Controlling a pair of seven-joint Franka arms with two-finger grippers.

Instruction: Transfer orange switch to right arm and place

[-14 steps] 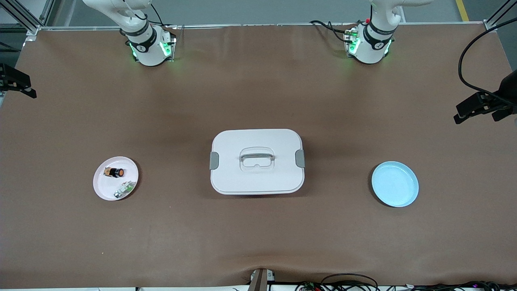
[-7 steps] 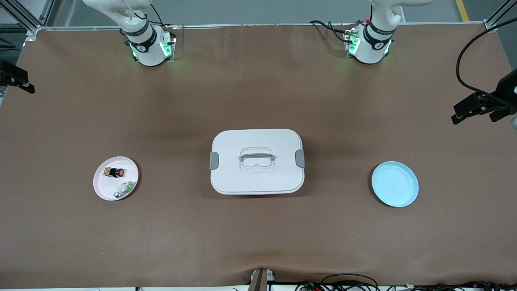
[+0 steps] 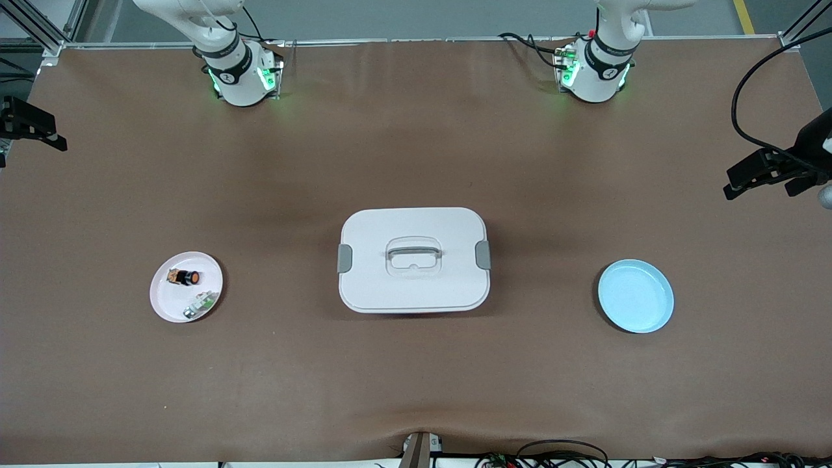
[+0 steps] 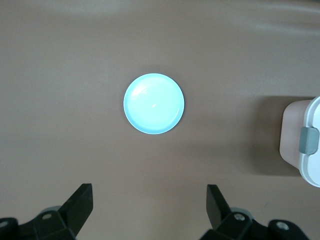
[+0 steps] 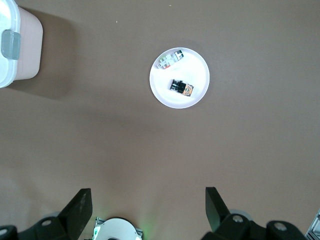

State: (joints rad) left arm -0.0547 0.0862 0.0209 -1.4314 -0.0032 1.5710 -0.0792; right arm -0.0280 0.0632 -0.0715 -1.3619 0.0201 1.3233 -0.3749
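Front view: the switch (image 3: 188,277) lies on the pink plate (image 3: 166,305) toward the right arm's end, beside a green-white part (image 3: 201,304), while the left gripper (image 4: 150,212) and right gripper (image 5: 148,212) hang wide apart, empty, above the table.

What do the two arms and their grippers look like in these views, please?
Both arms are glossy white with black joint bands and green lights glowing at their bases; black cables run to the left arm's base, as at the right arm's base. The left gripper and right gripper have matte black, wedge-shaped fingers.
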